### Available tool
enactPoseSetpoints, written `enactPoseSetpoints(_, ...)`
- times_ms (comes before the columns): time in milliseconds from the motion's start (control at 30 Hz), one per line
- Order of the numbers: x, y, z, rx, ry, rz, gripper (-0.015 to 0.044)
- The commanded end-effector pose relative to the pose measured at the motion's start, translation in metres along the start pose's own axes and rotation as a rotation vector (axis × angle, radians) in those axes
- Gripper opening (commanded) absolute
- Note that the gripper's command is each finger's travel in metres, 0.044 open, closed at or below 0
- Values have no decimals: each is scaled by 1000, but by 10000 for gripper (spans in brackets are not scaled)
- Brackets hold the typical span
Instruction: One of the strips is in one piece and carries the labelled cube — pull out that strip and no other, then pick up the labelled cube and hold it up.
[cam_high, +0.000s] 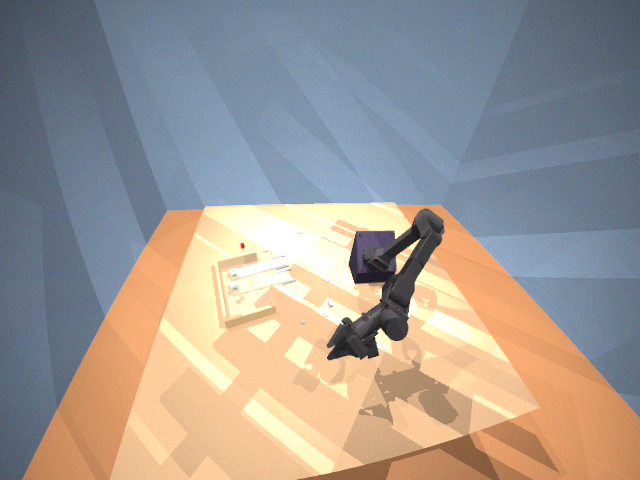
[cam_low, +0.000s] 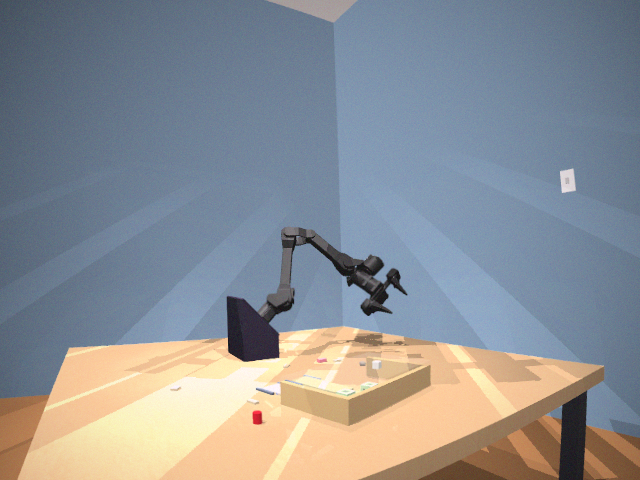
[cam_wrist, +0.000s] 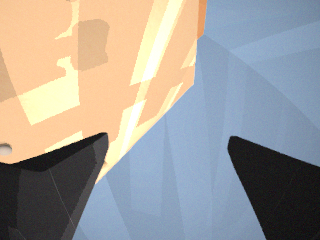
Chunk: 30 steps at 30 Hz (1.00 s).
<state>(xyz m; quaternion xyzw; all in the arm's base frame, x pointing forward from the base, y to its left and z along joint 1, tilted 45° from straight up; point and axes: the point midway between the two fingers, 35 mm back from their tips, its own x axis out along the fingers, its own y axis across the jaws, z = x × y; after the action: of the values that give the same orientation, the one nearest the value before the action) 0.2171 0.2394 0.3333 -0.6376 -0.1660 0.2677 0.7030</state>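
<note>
A shallow tan tray with raised walls stands on the table. Two pale strips lie side by side in it, their bluish ends pointing toward the robot base. The upper strip looks unbroken in the top view; the lower strip seems to have a break near its left part. A small greenish-white block is at the upper strip's left end, another block at the lower one's. Labels are too small to read. My gripper is open and empty, high above the table, away from the tray.
A red cylinder stands outside the tray. A pink piece and a small grey piece lie between tray and arm. A small white cube shows by the tray's far wall. The dark base block carries the arm.
</note>
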Motion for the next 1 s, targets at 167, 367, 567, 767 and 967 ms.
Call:
enactPoseSetpoints(167,48,64,-86,439,117,135,400)
enactPoseSetpoints(367,54,114,-164,861,229,190,400)
enactPoseSetpoints(567,30,161,-236,1334,337,183,400)
enactPoseSetpoints(767,-15,202,-290,1842,407,103,400)
enactPoseSetpoints(967,-65,232,-319,2306,399,-30,400)
